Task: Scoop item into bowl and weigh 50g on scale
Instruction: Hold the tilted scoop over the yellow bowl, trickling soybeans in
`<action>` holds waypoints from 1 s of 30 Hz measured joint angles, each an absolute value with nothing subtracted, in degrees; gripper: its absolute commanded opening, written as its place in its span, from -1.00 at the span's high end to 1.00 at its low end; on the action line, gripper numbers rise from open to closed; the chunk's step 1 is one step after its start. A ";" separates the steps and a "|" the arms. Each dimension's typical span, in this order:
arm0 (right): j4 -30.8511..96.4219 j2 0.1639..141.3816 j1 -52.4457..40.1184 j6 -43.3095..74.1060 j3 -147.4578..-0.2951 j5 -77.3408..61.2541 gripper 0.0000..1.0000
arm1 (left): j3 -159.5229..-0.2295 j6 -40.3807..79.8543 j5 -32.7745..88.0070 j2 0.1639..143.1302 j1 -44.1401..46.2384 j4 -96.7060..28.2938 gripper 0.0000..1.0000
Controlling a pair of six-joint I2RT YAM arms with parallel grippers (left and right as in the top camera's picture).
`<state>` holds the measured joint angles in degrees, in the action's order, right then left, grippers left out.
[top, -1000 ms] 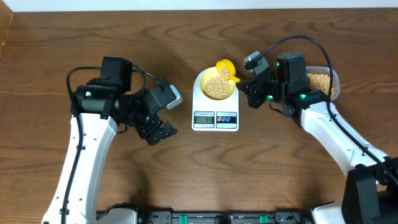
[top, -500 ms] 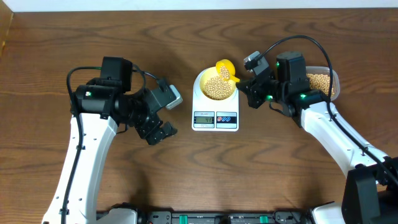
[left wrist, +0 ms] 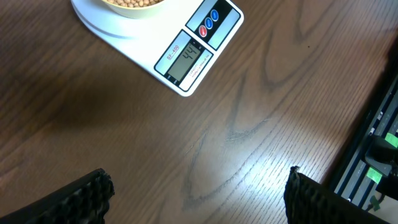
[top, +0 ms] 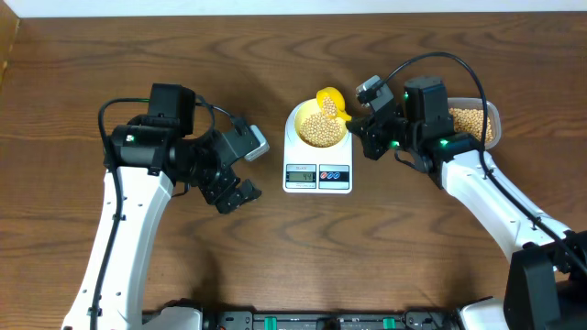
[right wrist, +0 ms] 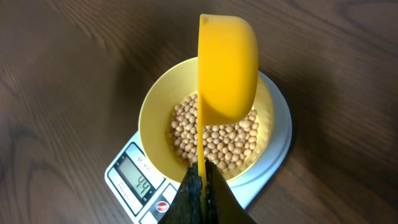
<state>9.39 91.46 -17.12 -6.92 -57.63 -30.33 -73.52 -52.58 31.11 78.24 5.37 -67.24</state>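
Observation:
The white scale [top: 316, 174] stands mid-table with the pale yellow bowl [top: 301, 117] on its platform, holding a pile of tan beans [top: 321, 129]. My right gripper [top: 354, 125] is shut on the handle of a bright yellow scoop [top: 329, 96], which is tipped on its side above the bowl's far rim. In the right wrist view the scoop [right wrist: 227, 62] hangs over the beans [right wrist: 217, 140], and the scale's display [right wrist: 142, 183] reads 44. My left gripper [top: 236, 196] is open and empty over bare wood, left of the scale [left wrist: 193, 56].
A clear plastic tub [top: 493, 115] with more beans sits at the right, behind my right arm. A black rail with green tape marks runs along the table's near edge.
The right gripper and scoop have barely moved. The left arm has not moved.

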 measured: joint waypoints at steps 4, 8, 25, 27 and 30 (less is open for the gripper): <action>9.54 91.46 -17.12 -6.96 -57.63 -30.13 0.98 | -73.52 -52.58 31.11 78.24 5.37 -67.24 -0.81; 9.56 91.46 -17.12 -6.96 -57.63 -29.95 0.98 | -73.52 -52.58 31.11 78.24 5.37 -67.24 -0.81; 10.11 91.46 -17.10 -6.94 -57.63 -28.91 0.98 | -73.52 -52.58 31.11 78.24 5.37 -67.24 -0.81; 9.93 91.46 -16.97 -6.90 -57.63 -28.21 0.98 | -73.52 -52.58 31.11 78.24 5.37 -67.24 -0.81; 9.82 91.46 -16.80 -6.31 -57.63 -28.29 0.98 | -73.52 -52.58 31.11 78.24 5.37 -67.24 -0.81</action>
